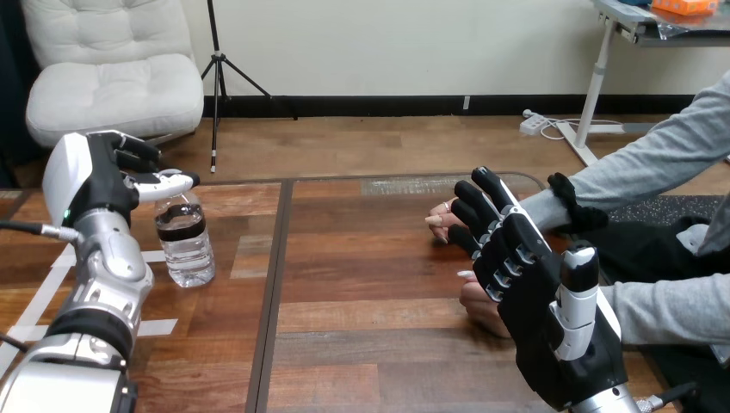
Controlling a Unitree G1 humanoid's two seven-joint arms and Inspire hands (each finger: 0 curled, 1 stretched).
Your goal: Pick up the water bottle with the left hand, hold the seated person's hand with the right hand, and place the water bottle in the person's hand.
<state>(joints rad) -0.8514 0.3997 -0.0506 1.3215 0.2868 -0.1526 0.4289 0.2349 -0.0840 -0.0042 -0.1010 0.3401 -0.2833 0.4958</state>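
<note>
Though the left is closed, my left hand [102,176] beside the bottle [184,243] cap, right hand [538,301] over the person's hands [480,311], nothing's grasped yet.

Table [370,258]: you're on wooden planks, dark seam down the middle.
Left edge: water bottle [184,241] upright, white tape strips [160,327] around it.
Right edge: person's hands [480,308] resting there, one behind the other.
</note>
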